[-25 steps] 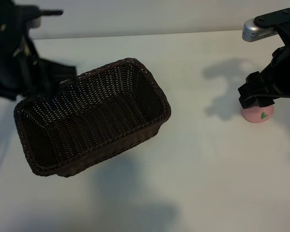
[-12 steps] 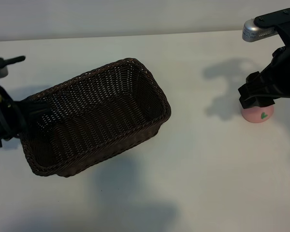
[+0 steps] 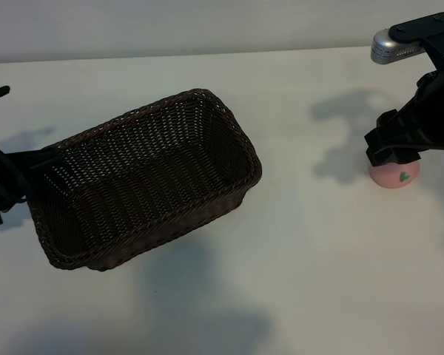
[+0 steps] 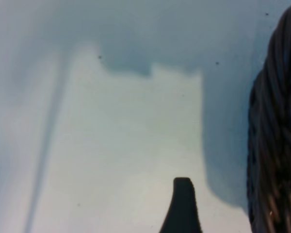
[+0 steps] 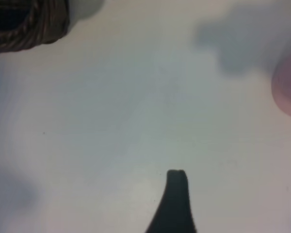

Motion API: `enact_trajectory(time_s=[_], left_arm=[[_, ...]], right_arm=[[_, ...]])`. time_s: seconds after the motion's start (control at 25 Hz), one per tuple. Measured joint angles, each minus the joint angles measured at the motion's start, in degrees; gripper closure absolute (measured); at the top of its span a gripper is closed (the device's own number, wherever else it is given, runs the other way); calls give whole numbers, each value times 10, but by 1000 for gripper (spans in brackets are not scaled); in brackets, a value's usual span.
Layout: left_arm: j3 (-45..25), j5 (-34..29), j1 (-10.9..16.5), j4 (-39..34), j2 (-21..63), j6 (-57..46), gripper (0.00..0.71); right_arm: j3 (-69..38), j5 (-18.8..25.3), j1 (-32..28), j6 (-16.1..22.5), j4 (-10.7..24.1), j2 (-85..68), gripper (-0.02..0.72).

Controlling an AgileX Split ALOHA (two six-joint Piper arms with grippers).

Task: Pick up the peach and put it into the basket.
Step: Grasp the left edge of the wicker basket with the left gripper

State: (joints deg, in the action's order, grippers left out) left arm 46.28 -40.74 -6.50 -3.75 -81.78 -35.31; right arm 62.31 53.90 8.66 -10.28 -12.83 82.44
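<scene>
Two risks: right gripper (image 3: 394, 157), open high above and to one side of the peach (image 3: 394, 176) on the desk (image 3: 318, 259) well right of the basket (image 3: 144, 177), may nudge it rolling; open left gripper (image 3: 4, 188) crowds the basket's end.

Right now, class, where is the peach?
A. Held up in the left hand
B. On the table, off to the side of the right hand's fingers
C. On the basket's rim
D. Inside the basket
B: the peach sits on the white table off to the side of the right hand's fingers, well away from the basket, which has nothing in it.
</scene>
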Motion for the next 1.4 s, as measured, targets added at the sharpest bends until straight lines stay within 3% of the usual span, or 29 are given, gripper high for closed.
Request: enact_trajectory(time_s=[0.68, 1.28, 1.4], left_arm=[[0, 86, 0, 64, -110, 75, 118], [0, 103, 0, 69, -162, 95, 120], [0, 103, 0, 69, -162, 96, 160]], right_arm=[[0, 0, 0, -1, 0, 0, 108], [0, 0, 0, -1, 1, 0, 108], [0, 0, 0, -1, 2, 0, 108]])
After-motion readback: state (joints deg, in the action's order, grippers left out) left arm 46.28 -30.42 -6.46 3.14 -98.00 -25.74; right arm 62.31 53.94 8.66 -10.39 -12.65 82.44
